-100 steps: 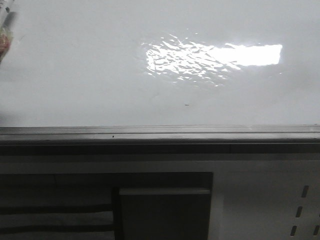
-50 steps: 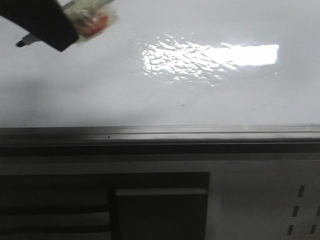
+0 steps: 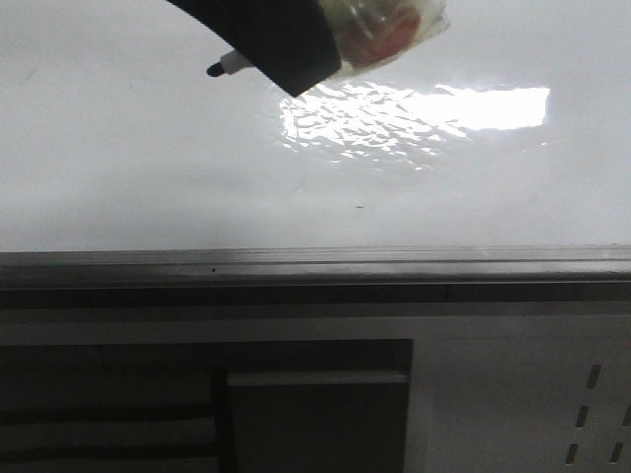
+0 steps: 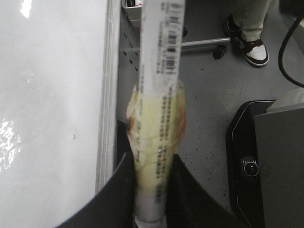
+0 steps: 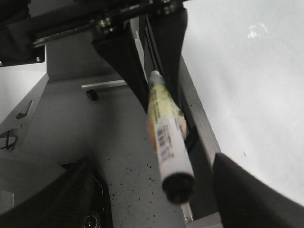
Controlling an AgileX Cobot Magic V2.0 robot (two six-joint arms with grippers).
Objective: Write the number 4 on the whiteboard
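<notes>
The whiteboard [image 3: 148, 177] is glossy white with a bright rippled glare [image 3: 414, 113]. I see no number 4 on it, only a tiny dark speck [image 3: 360, 207]. My left gripper [image 3: 286, 49] reaches in from the top and is shut on a white marker [image 3: 380, 25] wrapped in yellowish tape. Its dark tip [image 3: 212, 69] points left, over the board. The left wrist view shows the fingers [image 4: 121, 185] clamped on the marker [image 4: 159, 133]. In the right wrist view the marker [image 5: 166, 137] hangs from the left gripper [image 5: 147, 66]. My right gripper [image 5: 161, 199] is open, its blurred fingers wide apart around the marker's back end.
A grey metal rail [image 3: 315, 258] runs along the board's near edge. Below it are a perforated white panel [image 3: 592, 394] and a dark recess [image 3: 315, 414]. The left wrist view shows speckled floor, a person's shoes [image 4: 251, 47] and a black base [image 4: 247, 156].
My left gripper with the marker has come in from the upper left and moved right across the top of the board. The board shows no new mark.
</notes>
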